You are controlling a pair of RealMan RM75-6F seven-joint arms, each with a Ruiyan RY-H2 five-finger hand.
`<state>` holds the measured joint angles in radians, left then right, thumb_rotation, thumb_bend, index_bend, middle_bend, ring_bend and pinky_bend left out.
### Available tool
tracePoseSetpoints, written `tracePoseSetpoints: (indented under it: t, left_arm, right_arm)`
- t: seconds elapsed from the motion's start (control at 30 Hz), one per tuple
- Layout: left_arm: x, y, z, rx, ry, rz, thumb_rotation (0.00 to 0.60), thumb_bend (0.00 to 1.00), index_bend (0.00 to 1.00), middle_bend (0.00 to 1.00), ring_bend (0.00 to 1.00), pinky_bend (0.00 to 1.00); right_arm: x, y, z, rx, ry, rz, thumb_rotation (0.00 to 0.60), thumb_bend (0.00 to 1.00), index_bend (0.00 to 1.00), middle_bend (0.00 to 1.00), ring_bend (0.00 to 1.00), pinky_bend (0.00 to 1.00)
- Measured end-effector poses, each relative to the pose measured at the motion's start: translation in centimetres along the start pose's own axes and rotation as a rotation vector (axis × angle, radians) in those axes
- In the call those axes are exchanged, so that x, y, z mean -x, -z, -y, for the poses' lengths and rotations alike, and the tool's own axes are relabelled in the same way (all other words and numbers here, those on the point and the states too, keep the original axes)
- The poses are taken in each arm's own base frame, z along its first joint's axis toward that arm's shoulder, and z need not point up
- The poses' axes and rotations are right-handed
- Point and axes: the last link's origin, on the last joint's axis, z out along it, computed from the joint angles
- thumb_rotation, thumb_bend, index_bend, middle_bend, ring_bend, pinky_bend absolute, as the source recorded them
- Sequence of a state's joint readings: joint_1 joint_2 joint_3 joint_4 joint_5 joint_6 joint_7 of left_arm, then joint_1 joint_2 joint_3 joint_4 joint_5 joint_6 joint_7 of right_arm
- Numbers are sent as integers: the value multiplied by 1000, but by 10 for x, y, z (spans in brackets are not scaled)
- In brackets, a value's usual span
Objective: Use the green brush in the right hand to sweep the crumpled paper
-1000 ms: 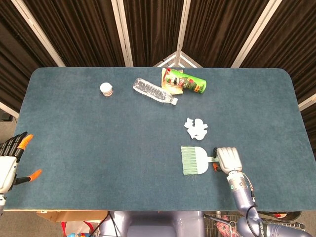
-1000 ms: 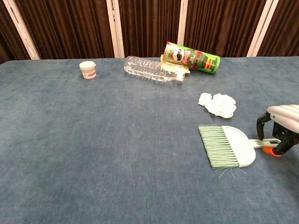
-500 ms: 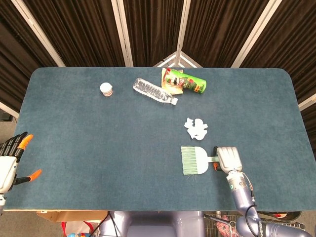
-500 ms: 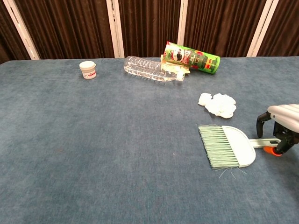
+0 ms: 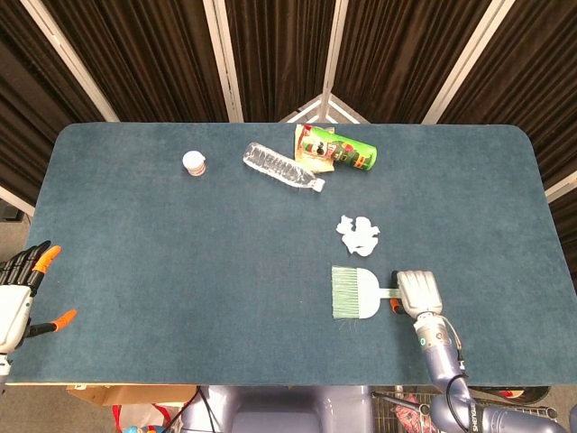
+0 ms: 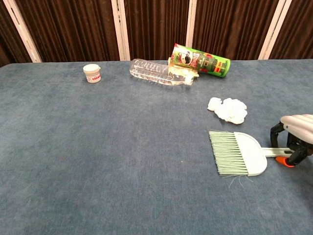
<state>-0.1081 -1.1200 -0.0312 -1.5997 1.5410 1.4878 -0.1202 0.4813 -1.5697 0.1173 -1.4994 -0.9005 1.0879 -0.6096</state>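
Right hand [image 5: 419, 291]: my fingers are curled down over the brush handle, grasping it flat on the table [image 5: 180, 271] so the bristles can drag.
Left hand [image 5: 18, 293]: released, fingers spread, parked off the table's near left corner, far from the brush; I don't need it.
Green brush [image 5: 355, 292]: lies flat; bristles point left, away from my right hand.
Crumpled paper [image 5: 358, 234]: just beyond the brush head, not touching; I judge sweeping not yet begun.
Plastic bottle [image 5: 282, 168], green can [image 5: 341, 150], small jar [image 5: 194, 162]: well beyond the brush.
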Motion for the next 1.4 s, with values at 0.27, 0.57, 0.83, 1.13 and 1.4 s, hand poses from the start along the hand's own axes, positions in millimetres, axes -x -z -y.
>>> tracePoseSetpoints:
  t: [0.27,0.57,0.83,1.13,1.4]
  left_arm:
    - [0,0,0,2,2,-1,600,0,0,0,0,16]
    - [0,-1,0,2,6,2,600,0,0,0,0,17]
    - [-1,-1,0,3,14,8,600,0,0,0,0,17]
    - [-2,-1,0,3,30,12,600,0,0,0,0,17]
    - [-2,-1,2,1,46,21,600,0,0,0,0,16]
  right_arm:
    - [-25,2,4,-44,-3,-65,600,610,803,1000,1000,972]
    - [-90,4,13,-87,27,-181,600,618,823,1000,1000,972]
    - [-146,-4,27,-87,56,-260,600,619,823,1000,1000,972]
    - [-154,-26,50,-59,82,-242,600,619,823,1000,1000,972]
    - [-121,-52,55,-5,173,-188,600,619,824,1000,1000,972]
